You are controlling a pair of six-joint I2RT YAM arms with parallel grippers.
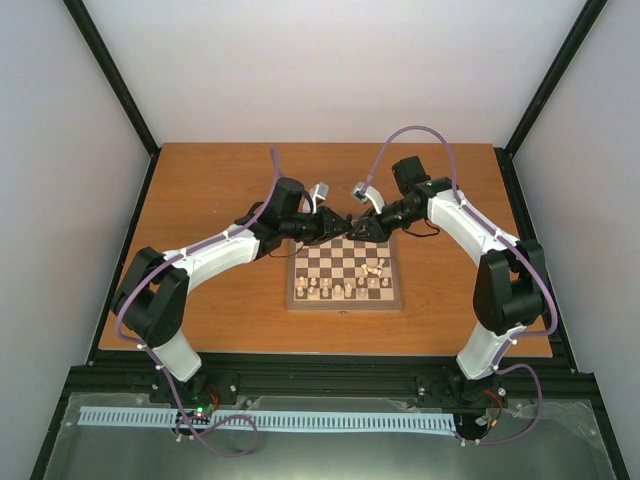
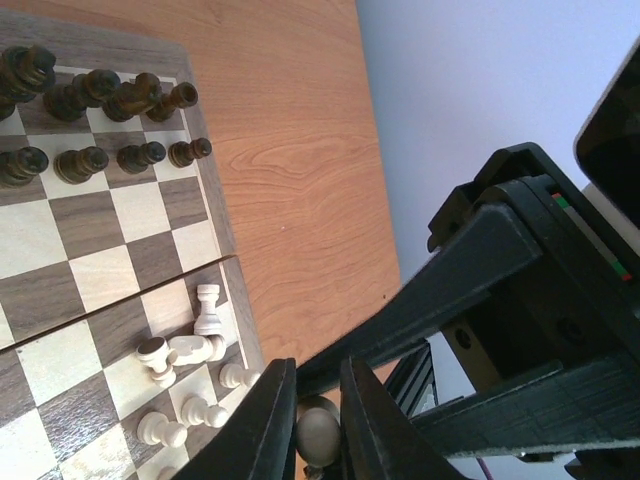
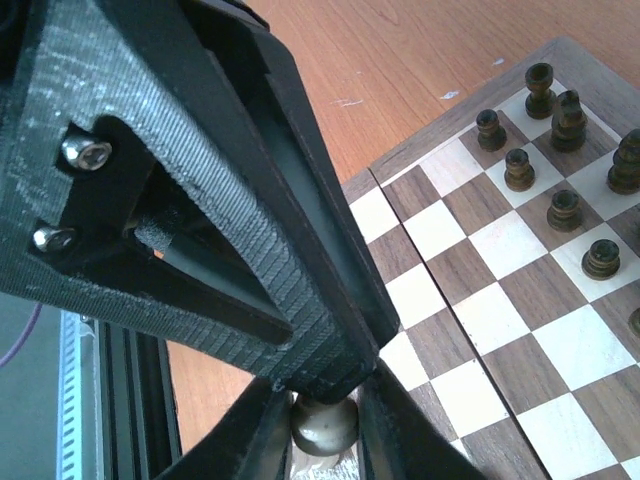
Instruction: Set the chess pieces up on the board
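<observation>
The board (image 1: pixel 345 300) lies mid-table; it also shows in the left wrist view (image 2: pixel 90 270) and the right wrist view (image 3: pixel 500 320). Dark chess pieces stand in two rows at its far side (image 2: pixel 90 95) (image 3: pixel 565 205). Cream chess pieces (image 1: pixel 340 288) stand and lie on the near rows, some toppled (image 2: pixel 190 345). My left gripper (image 1: pixel 337 226) and right gripper (image 1: pixel 360 228) meet tip to tip over the board's far edge. Both look shut on one small greyish-tan piece (image 2: pixel 318 432) (image 3: pixel 322 425), each from its own side. Its exact colour and kind are unclear.
Black frame posts and white walls surround the wooden table (image 1: pixel 220 190). A black rail (image 1: pixel 320 370) runs along the near edge. Purple cables (image 1: pixel 420 135) loop above both arms. The other arm's fingers (image 2: pixel 480 270) (image 3: pixel 250 200) fill much of each wrist view.
</observation>
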